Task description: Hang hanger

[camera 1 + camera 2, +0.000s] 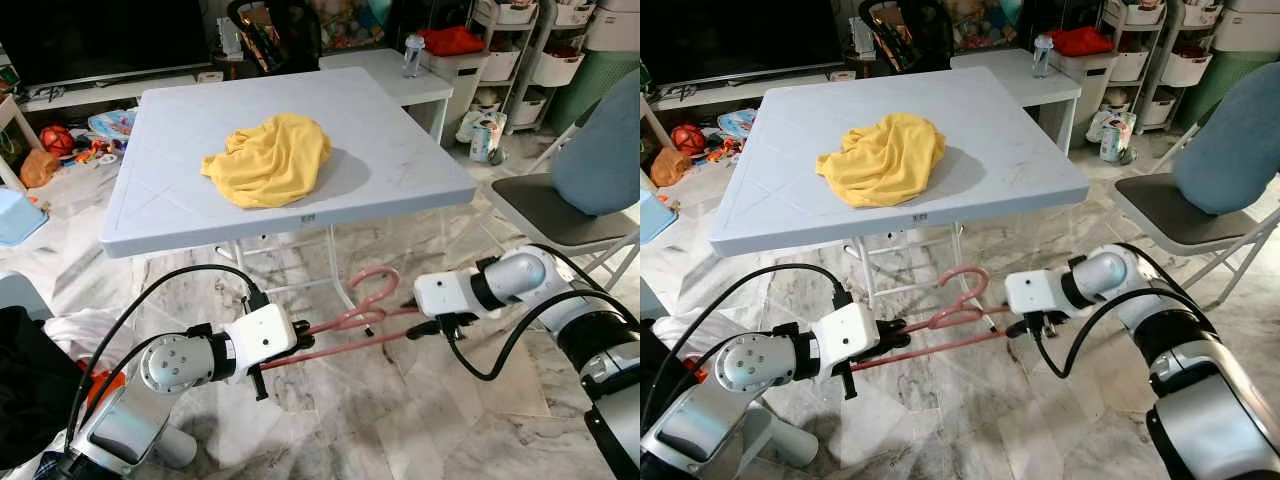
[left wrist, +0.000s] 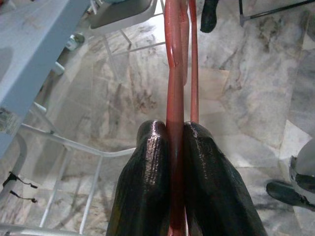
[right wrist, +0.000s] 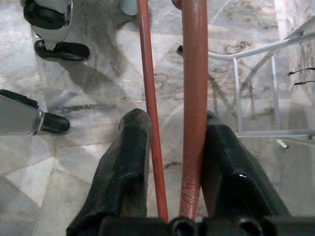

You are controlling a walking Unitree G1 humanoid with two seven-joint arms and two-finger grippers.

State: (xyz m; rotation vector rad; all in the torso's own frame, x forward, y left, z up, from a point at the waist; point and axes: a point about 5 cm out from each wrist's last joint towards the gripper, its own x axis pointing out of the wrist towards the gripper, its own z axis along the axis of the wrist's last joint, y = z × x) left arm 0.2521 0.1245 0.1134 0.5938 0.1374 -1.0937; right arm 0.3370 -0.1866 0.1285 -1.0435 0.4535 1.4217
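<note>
Low over the marble floor (image 1: 420, 420), the left tool (image 1: 300, 345) clamps one end of the pink hanger (image 1: 350, 325), its fingers (image 2: 152, 182) pressed tight on the bar. The right tool (image 1: 425, 327) takes the other end, fingers (image 3: 130, 162) set loosely around both bars. Gripped at one end, the hanger stays level between the arms, hook towards the bench (image 1: 400, 170), likely so it can be passed to the right tool. Beyond, the yellow shirt (image 1: 270, 158) lies crumpled on the bench.
</note>
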